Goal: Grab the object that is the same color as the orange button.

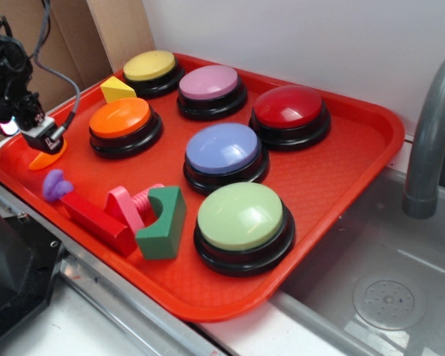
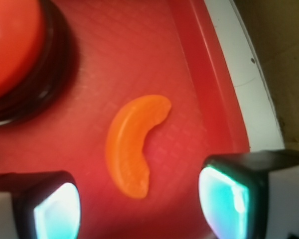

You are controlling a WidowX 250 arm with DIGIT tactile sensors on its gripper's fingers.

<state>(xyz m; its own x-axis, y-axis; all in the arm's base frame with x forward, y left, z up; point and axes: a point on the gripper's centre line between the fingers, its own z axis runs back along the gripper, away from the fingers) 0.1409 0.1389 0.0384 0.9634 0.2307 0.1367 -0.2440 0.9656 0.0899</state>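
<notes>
The object, a small flat orange crescent (image 2: 132, 149), lies on the red tray (image 2: 189, 64) near its left rim; in the exterior view the crescent (image 1: 46, 158) shows partly under my gripper (image 1: 50, 139). In the wrist view my gripper (image 2: 142, 204) hangs just above it, open, with the crescent's lower tip lying in the gap between the fingers (image 2: 57, 209), touching neither. The orange button (image 1: 123, 123) stands just right of the crescent, and its domed top (image 2: 10, 40) fills the wrist view's upper left corner.
The red tray (image 1: 341, 178) also holds yellow (image 1: 150, 68), pink (image 1: 210, 85), red (image 1: 290, 111), blue (image 1: 224, 152) and green (image 1: 241, 220) buttons, a yellow wedge (image 1: 116, 90), a purple piece (image 1: 57, 185), a red block (image 1: 96, 221) and a green block (image 1: 163, 222). A sink and faucet (image 1: 430, 133) are at right.
</notes>
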